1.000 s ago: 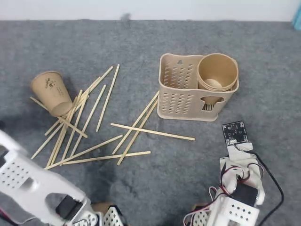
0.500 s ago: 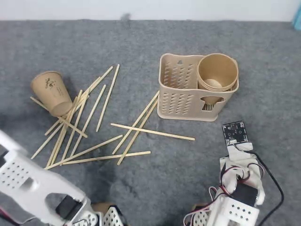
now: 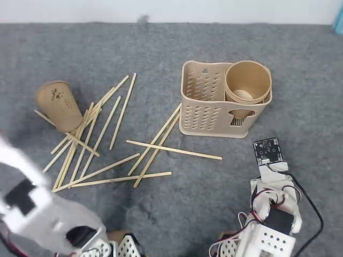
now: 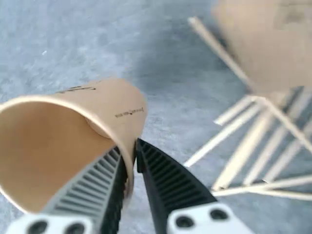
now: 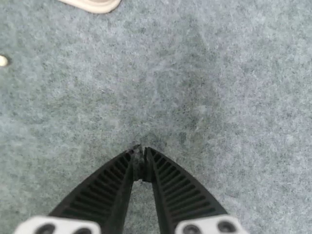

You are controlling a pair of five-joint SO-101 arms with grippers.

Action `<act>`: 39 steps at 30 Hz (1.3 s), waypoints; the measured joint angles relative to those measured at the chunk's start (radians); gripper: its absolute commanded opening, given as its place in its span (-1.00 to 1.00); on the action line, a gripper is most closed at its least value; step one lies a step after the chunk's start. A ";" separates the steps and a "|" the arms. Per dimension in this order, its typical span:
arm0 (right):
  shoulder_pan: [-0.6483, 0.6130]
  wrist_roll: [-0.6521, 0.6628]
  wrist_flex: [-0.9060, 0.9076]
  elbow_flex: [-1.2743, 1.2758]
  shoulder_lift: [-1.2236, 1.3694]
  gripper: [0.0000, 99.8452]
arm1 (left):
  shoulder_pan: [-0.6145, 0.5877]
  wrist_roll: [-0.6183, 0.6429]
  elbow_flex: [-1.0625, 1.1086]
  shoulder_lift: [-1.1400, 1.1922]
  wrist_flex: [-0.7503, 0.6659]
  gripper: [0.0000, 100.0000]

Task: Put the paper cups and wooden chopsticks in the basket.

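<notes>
My left gripper is shut on the wall of a paper cup, one finger inside the rim and one outside. Beyond it a second paper cup lies on its side on the grey carpet among wooden chopsticks. From above, that lying cup is at the left, with several chopsticks scattered between it and the beige basket. Stacked paper cups sit in the basket's right compartment. My right gripper is shut on nothing, just above bare carpet in front of the basket.
The left arm fills the near left corner and the right arm the near right. The basket's left compartment holds nothing. A corner of the basket's base shows in the right wrist view.
The left arm has shifted at the near left corner. The lying cup at the left has turned slightly. The right arm and the basket have not moved.
</notes>
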 measured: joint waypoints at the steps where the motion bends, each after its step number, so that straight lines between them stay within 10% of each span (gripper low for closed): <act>1: 0.000 0.000 0.000 0.000 0.000 -0.98 | 0.032 0.002 0.043 -0.049 0.000 -0.97; 14: 0.000 0.000 0.000 0.000 0.000 -0.98 | 0.683 0.325 0.146 -0.396 0.000 -0.97; 24: 0.000 0.000 0.000 0.000 0.000 -0.98 | 1.277 0.512 -0.210 -0.407 -0.017 -0.97; 39: 0.000 0.000 0.000 0.000 0.000 -0.98 | 1.613 0.399 -0.247 -0.215 -0.235 -0.97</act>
